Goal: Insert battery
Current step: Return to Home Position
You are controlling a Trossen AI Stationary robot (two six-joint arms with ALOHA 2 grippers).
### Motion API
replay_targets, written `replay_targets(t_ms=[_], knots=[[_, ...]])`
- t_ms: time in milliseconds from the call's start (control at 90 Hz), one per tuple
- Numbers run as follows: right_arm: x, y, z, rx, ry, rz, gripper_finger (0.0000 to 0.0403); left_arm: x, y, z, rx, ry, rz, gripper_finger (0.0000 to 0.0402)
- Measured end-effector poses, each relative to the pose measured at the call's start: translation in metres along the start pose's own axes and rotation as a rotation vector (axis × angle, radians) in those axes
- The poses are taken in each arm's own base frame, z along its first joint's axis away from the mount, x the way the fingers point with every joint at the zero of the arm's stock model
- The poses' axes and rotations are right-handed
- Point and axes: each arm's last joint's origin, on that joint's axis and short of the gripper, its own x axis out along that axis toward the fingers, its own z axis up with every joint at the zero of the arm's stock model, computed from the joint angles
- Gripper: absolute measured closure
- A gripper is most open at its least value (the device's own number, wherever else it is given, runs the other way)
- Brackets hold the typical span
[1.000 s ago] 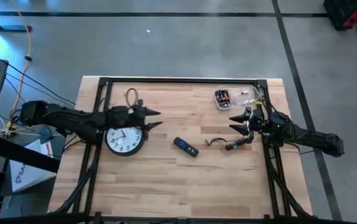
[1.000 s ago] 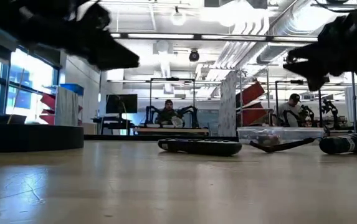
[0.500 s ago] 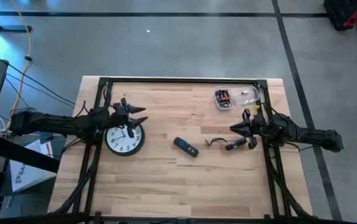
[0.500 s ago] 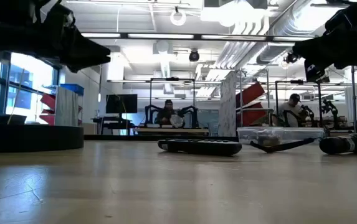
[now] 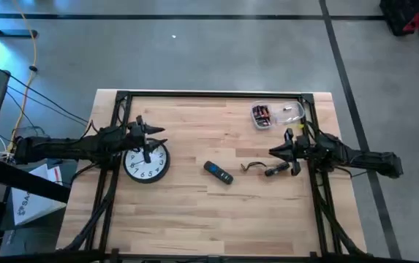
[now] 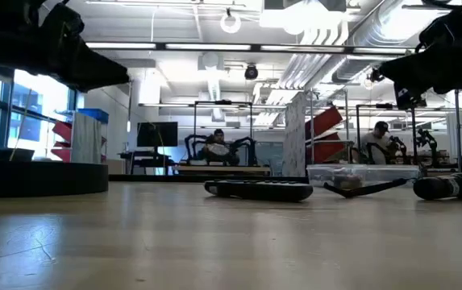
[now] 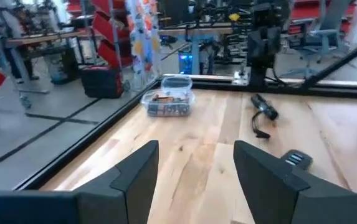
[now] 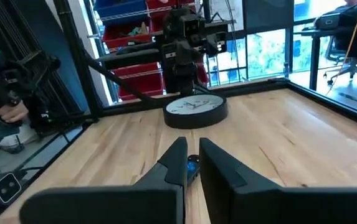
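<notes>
A clear tub [image 5: 267, 115] holding batteries stands at the table's far right and also shows as the tub [image 7: 167, 102]. A dark remote [image 5: 218, 172] lies flat mid-table. A black flashlight-like tube [image 5: 276, 169] with a loose cord lies to its right. A round wall clock [image 5: 147, 162] lies face up at the left. My left gripper [image 5: 158, 136] hovers open over the clock's far rim. My right gripper [image 5: 273, 151] hangs above the tube, its fingers [image 8: 177, 163] drawn nearly together on nothing.
A black frame [image 5: 209, 94] runs along the table's far edge and down both sides. Bare wood lies between the remote and the table's near edge. My left arm's own cable loops at the far left. People sit at benches in the room beyond.
My left gripper has drawn back toward the table's left edge, from past the clock's right side to above its far rim, and stays open. My right gripper has shifted slightly toward the near edge, and its fingertips have come together.
</notes>
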Motion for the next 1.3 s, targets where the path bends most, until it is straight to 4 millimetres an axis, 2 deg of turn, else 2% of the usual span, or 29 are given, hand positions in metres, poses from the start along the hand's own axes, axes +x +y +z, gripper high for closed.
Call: replay_targets(t_ms=[222, 422, 533, 622, 711, 967, 1300], knots=[[0.0, 0.0, 0.0, 0.0, 0.0, 0.0, 0.0394, -0.013, -0.009, 0.001, 0.046, -0.034, -0.128, 0.0212], [0.0, 0.0, 0.0, 0.0, 0.0, 0.0, 0.0394, -0.027, -0.012, -0.013, -0.012, -0.257, -0.178, 0.0212], [0.0, 0.0, 0.0, 0.0, 0.0, -0.001, 0.0394, -0.031, -0.013, -0.011, 0.006, -0.288, -0.218, 0.0212], [0.0, 0.0, 0.0, 0.0, -0.001, 0.001, 0.0394, -0.03, -0.016, -0.013, 0.0, -0.275, -0.314, 0.0212], [0.0, 0.0, 0.0, 0.0, 0.0, 0.005, 0.0394, -0.03, -0.017, -0.013, -0.08, -0.264, -0.355, 0.0212], [0.0, 0.0, 0.0, 0.001, 0.004, 0.005, 0.0394, -0.03, -0.017, -0.014, -0.223, -0.22, -0.375, 0.0212], [0.0, 0.0, 0.0, 0.0, 0.004, 0.005, 0.0394, -0.03, -0.017, -0.016, -0.223, -0.2, -0.374, 0.0212]])
